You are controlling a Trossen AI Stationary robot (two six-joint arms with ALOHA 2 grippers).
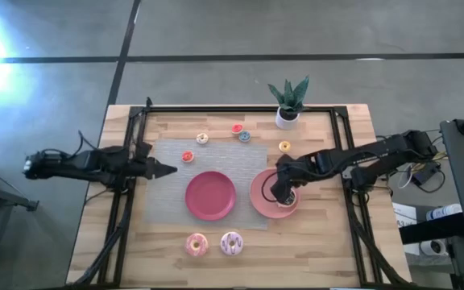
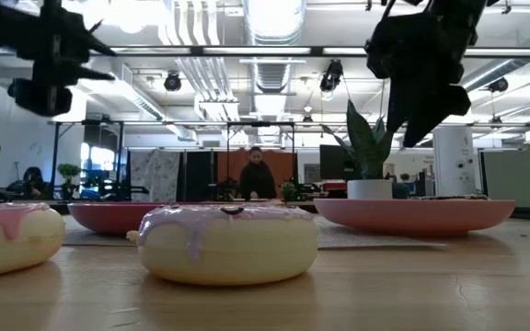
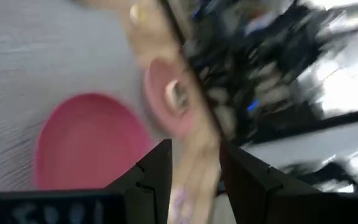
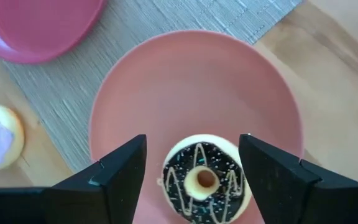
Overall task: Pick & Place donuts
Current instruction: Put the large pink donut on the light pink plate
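- Chocolate donut (image 4: 205,181) lay flat, hole facing up, on the lighter pink plate (image 4: 191,81).
- Right gripper (image 4: 194,165) hovered well above it, jaws apart.
- Left gripper (image 1: 167,169) was in motion at mat edge; jaws partly open.

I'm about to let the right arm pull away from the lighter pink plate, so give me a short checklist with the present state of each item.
1. Chocolate-iced toy ring donut lies flat on the lighter pink round plate: ok.
2. Right hand open, fingers apart well above the donut: ok.
3. Fingers free of the donut: ok.
4. Darker pink round plate bare for the next donut: ok.
5. One pink-iced and one lilac-iced toy donut at the table's near edge, not yet picked: ok.
6. Left hand is in motion off to the side over the woven grey mat, out of the right arm's way: ok.
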